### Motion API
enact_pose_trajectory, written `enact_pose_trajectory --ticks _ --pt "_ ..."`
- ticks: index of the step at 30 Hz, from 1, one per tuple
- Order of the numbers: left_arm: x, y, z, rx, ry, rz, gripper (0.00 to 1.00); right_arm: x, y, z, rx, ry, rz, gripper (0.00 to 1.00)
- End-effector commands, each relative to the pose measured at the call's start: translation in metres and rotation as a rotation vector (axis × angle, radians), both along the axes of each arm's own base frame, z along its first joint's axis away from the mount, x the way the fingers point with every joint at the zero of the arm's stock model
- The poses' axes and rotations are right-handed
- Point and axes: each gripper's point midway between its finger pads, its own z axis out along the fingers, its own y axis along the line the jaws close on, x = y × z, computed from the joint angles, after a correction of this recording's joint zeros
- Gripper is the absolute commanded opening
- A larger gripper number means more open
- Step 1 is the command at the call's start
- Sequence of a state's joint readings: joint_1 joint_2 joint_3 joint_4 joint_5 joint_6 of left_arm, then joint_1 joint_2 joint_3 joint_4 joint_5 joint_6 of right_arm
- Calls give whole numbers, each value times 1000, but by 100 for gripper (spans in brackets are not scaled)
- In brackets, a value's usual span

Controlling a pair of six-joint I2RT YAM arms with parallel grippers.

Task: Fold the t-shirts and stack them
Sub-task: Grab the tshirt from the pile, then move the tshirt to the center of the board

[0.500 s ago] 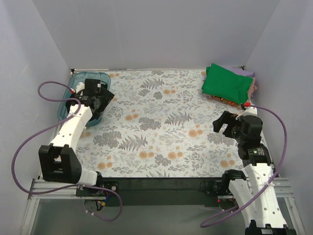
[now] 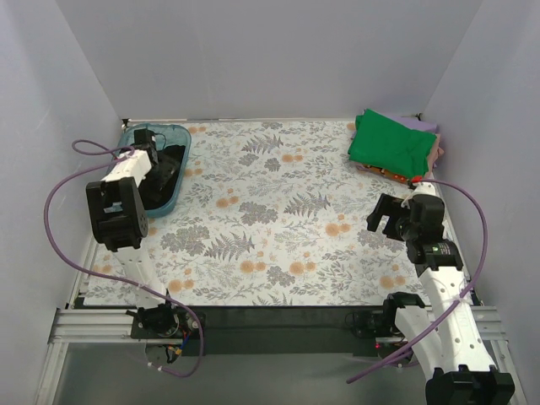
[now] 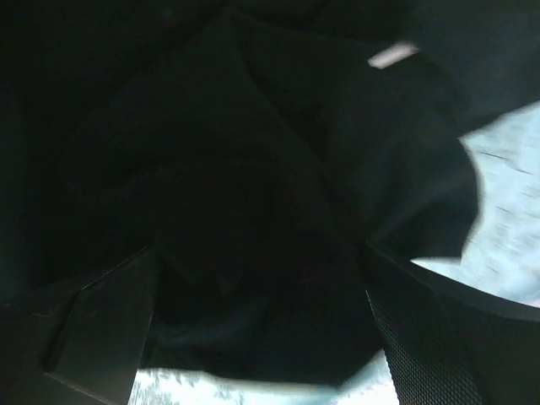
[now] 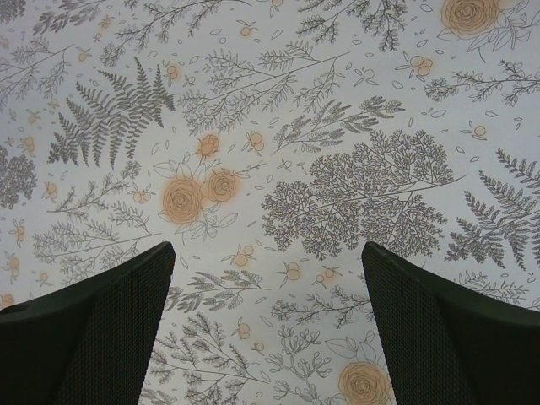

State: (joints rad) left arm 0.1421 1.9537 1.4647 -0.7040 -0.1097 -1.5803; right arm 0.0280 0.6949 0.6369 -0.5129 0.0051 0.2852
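Observation:
The black t-shirt point(image 2: 169, 173) lies crumpled in the teal tray point(image 2: 180, 135) at the far left. It fills the left wrist view point(image 3: 253, 211). My left gripper point(image 2: 157, 162) is down in the tray, and in its own view point(image 3: 261, 337) the jaws stand wide apart with black cloth between them. At the back right is a folded stack with the green t-shirt point(image 2: 390, 143) on top. Lilac point(image 2: 424, 125) and orange point(image 2: 390, 174) edges show beneath it. My right gripper point(image 2: 384, 215) is open and empty over the bare floral table point(image 4: 266, 253).
The teal tray floor point(image 3: 506, 211) shows past the black cloth. White walls close in the table on three sides. The floral tablecloth point(image 2: 278, 211) spreads between the tray and the stack. Purple cables loop beside both arms.
My left arm has swung its elbow up and slightly to the right, and its gripper has gone further into the tray onto the black shirt. The right arm has barely moved.

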Motion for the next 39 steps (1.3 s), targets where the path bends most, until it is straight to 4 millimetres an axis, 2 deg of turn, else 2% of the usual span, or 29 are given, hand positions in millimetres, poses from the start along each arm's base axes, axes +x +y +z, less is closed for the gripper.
enact_pose_trajectory --ticks 1,2,5,7,8,9,11,15,18,19,22,23,25,26,27,28,29,31,32,34,35,37,38,39 --pt "5 -2 -7 -25 31 -22 97 -1 -2 -6 -14 12 5 98" --pt "5 -2 -18 -30 56 -24 95 0 -2 -6 -14 12 5 98" --pt "4 1 -31 -22 98 -5 87 0 -2 -7 -15 18 6 98" --pt "5 3 -31 -11 105 0 68 0 -2 -8 -15 21 6 98" --pt "7 3 -28 -9 97 1 43 0 -2 -8 -15 20 6 98" --pt "8 5 -23 -6 90 4 1 0 -2 -8 -15 18 6 98" --pt "15 9 -5 9 65 8 0 0 -1 -7 -14 18 7 98" --pt "31 14 55 44 -46 4 0 0 -2 -7 -18 17 8 98" --pt "33 13 116 62 -176 -5 0 0 3 -5 -1 7 32 98" --pt "30 12 150 73 -259 -10 0 0 4 -2 0 0 37 98" --pt "20 3 203 68 -399 -39 0 -1 5 3 1 -22 46 98" --pt "8 -4 237 72 -488 -57 0 -1 6 3 3 -27 51 99" --pt "-3 -23 268 58 -594 -115 0 -1 7 8 6 -44 61 98" --pt "-16 -48 298 53 -677 -175 0 -1 9 9 9 -49 67 99" --pt "-22 -65 309 47 -713 -216 0 -1 10 11 11 -55 76 99" --pt "-27 -89 324 48 -759 -285 0 -1 12 12 16 -62 88 99" --pt "-42 -133 343 15 -813 -400 0 -1 13 14 18 -67 94 98" --pt "-60 -179 366 -28 -884 -533 0 -1 13 16 17 -75 96 98" --pt "-79 -218 373 -88 -910 -652 0 -2 13 16 16 -76 94 98" --pt "-101 -250 392 -151 -977 -751 0 -2 11 19 11 -87 84 98" --pt "-120 -277 394 -199 -992 -847 0 -2 10 19 9 -90 81 98" --pt "-139 -296 407 -239 -1049 -907 0 -2 10 21 11 -95 76 98" --pt "-148 -308 402 -264 -1038 -941 0 -3 10 21 10 -94 73 98" --pt "-150 -309 400 -266 -1041 -944 0 -3 9 23 12 -96 70 98"
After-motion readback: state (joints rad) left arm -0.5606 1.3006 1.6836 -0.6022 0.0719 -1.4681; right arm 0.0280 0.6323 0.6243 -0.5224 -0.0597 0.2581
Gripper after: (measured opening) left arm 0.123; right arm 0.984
